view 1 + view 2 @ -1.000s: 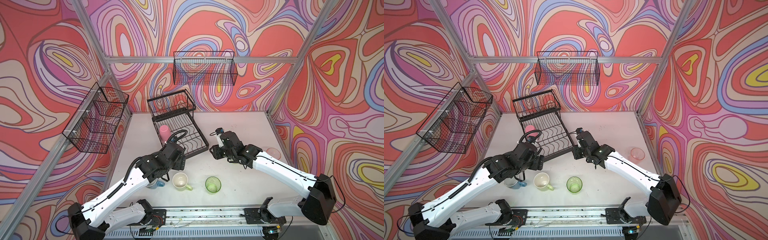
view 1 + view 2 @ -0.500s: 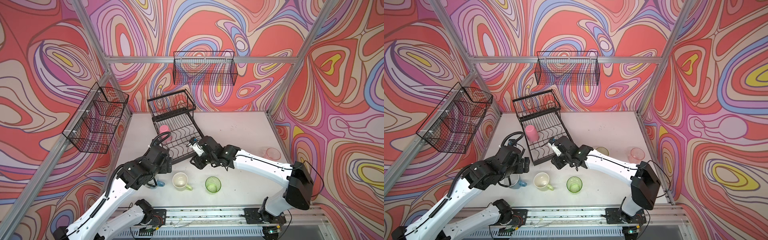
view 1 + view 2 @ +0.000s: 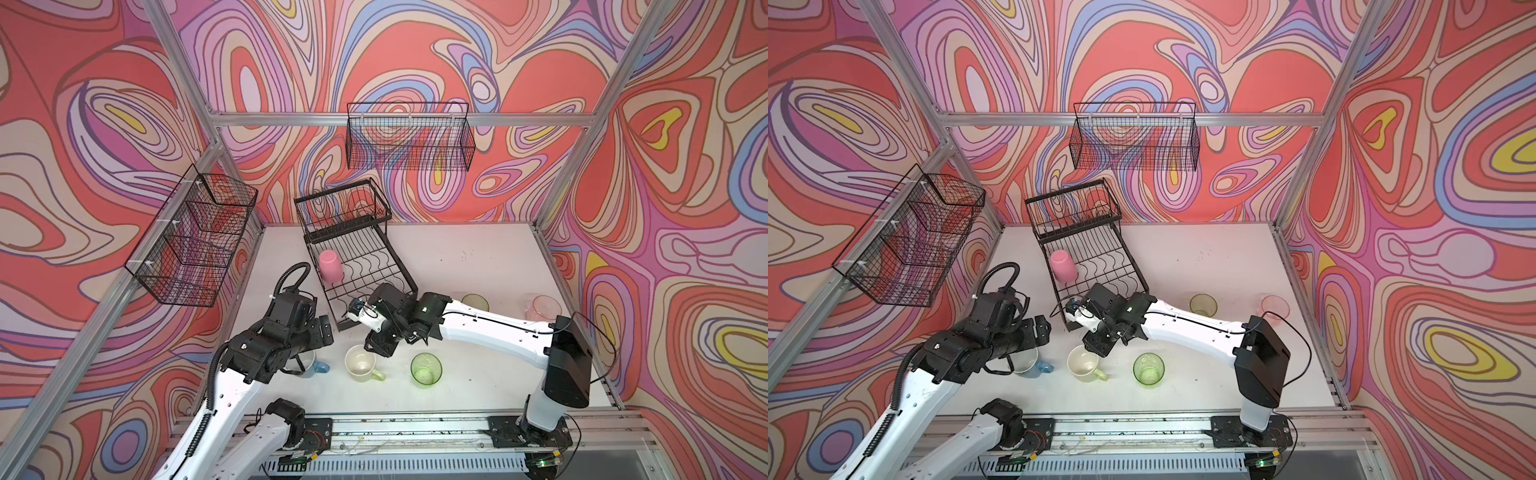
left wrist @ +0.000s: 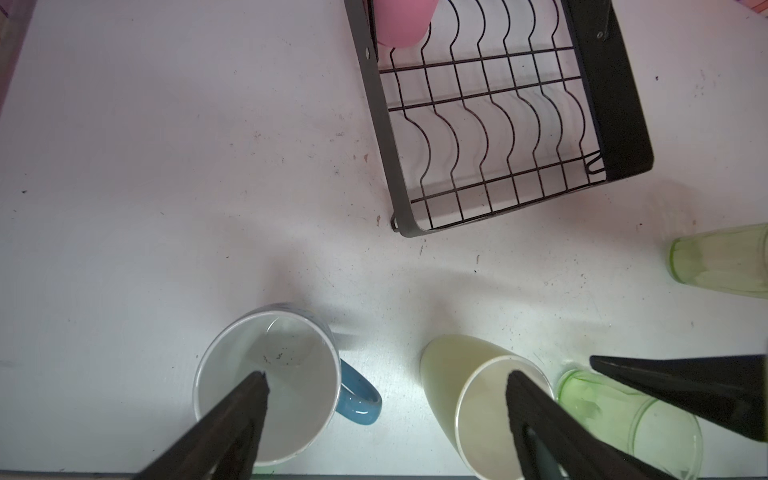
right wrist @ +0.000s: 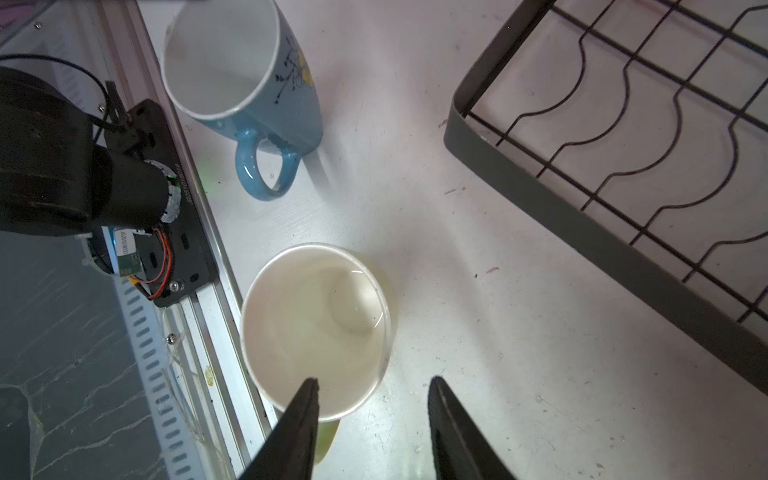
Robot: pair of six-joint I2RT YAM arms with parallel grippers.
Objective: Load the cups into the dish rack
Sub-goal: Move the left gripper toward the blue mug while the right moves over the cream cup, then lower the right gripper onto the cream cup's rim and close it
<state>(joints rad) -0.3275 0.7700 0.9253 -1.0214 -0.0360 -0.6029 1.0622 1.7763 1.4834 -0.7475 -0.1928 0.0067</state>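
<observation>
Straddling yellow-green mug (image 5: 316, 324) rim, right end effector (image 5: 374, 379) part-open (empty), left end effector (image 4: 386, 374) wide

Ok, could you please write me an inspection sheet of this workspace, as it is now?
Surface: white table, a few dark specks.
Job's things: dish rack holds only the opaque pink tumbler, upside down in the lower tray; blue mug, yellow-green mug, near green tumbler, far green tumbler and clear pink tumbler stand upright on the table.
Clutter: nothing seen.
Grippers: left gripper open, empty, above the blue mug; right gripper open, empty, at the yellow-green mug's rim.
Cables: black corrugated hose loops above the left arm, apart from the cups.
Surroundings: left-wall mesh basket and back-wall mesh basket, nothing seen inside; patterned walls.
</observation>
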